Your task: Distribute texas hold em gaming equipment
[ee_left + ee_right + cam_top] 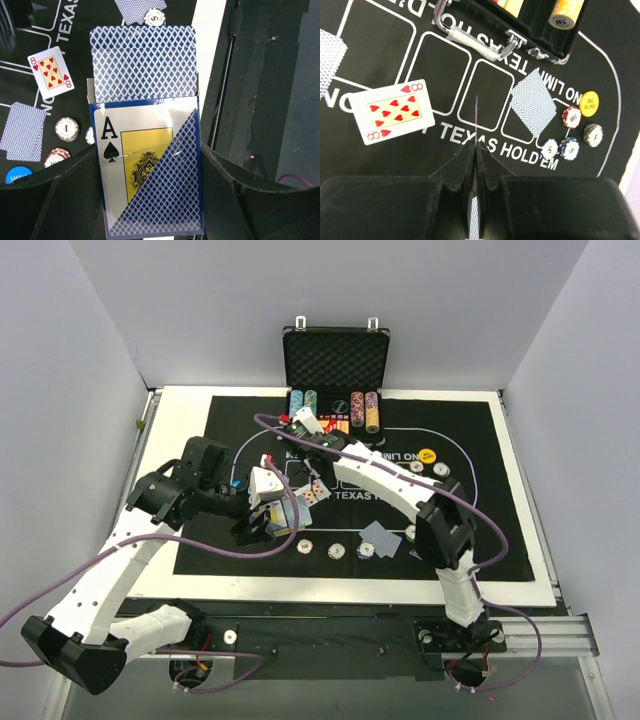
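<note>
Above black white-lettered mat [460, 530] on surface, left jaws clamped on glossy blue-and-silver card box [150, 170], blue-patterned deck [145, 75] protruding; right jaws pinched shut on single blue-backed card [475, 218], edge-on. Cards thin, light, slick, bendy: pinch gently near short edge

My table [350, 588]: white top, black mat [480, 440] w/ white lettering flat on it, covering most. Case [335, 360] open at far edge, lid up. On mat: eight of hearts [390, 112] face up mid-mat, face-down card [380, 537] nr my edge, striped chips [337, 551] in a row to its left, yellow disc [427, 455] on right.
</note>
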You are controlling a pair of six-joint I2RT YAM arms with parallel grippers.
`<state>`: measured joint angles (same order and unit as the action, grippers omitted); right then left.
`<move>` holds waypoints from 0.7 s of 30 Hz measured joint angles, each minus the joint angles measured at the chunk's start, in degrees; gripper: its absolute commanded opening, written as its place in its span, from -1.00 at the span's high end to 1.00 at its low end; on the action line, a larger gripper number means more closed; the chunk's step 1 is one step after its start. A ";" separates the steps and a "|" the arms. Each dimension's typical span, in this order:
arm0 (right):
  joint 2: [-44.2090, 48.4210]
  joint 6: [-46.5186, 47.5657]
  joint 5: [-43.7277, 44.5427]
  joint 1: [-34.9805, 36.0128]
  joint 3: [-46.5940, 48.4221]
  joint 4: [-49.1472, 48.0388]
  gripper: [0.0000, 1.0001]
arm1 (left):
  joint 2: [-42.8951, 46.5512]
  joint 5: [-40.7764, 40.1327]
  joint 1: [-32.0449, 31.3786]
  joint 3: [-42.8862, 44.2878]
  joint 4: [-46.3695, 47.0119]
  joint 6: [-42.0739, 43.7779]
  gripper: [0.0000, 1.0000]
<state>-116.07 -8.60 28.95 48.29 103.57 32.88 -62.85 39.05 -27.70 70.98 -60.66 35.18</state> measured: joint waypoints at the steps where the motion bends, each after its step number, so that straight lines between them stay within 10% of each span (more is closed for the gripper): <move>1: -1.18 0.61 1.20 0.61 0.94 0.35 1.00 | 0.00 0.00 0.00 0.00 -0.02 0.00 0.88; 21: -12.26 -0.07 -9.31 3.87 -2.97 -1.84 0.95 | 0.02 -0.02 0.00 0.33 -0.81 0.02 0.88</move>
<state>-128.33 -8.67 19.64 52.16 100.60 31.05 -62.83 39.03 -27.70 71.31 -61.47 35.20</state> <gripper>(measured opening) 0.001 0.746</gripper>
